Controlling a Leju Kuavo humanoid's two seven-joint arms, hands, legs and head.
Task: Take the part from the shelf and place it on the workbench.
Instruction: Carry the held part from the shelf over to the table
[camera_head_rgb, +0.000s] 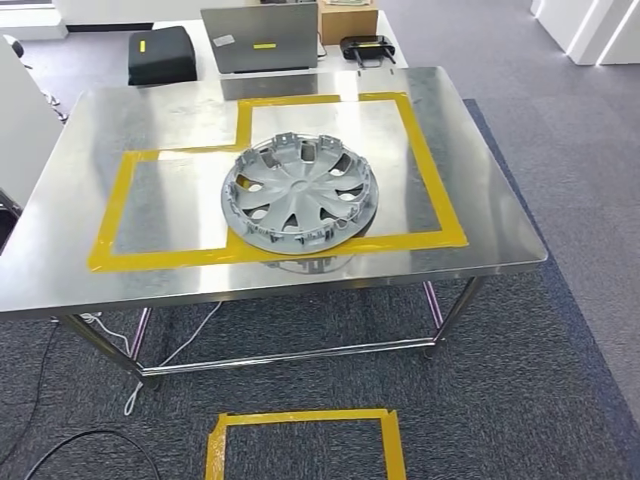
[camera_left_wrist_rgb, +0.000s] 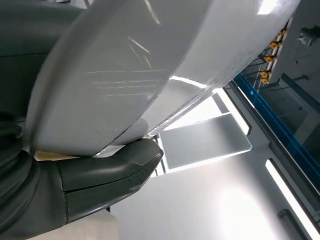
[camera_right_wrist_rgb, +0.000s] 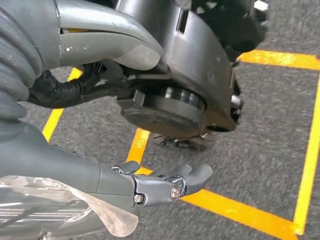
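The part, a grey wheel cover (camera_head_rgb: 300, 192), lies flat on the steel workbench (camera_head_rgb: 483, 200), across the near edge of a yellow tape outline (camera_head_rgb: 432, 172). No hand touches it. My right hand (camera_right_wrist_rgb: 158, 185) hangs above grey carpet with its fingers stretched out and nothing in them. Of my left hand (camera_left_wrist_rgb: 109, 172) the grey thumb shows, lying straight beside a large pale glossy surface (camera_left_wrist_rgb: 124, 75) close to the camera. The other fingers are hidden, and nothing held shows.
Behind the workbench stand a laptop (camera_head_rgb: 260, 38), a black bag (camera_head_rgb: 161, 55), a cardboard box (camera_head_rgb: 347, 18) and a black controller (camera_head_rgb: 367, 47). A yellow tape square (camera_head_rgb: 302, 440) marks the carpet in front. Cables (camera_head_rgb: 75, 440) lie at the lower left.
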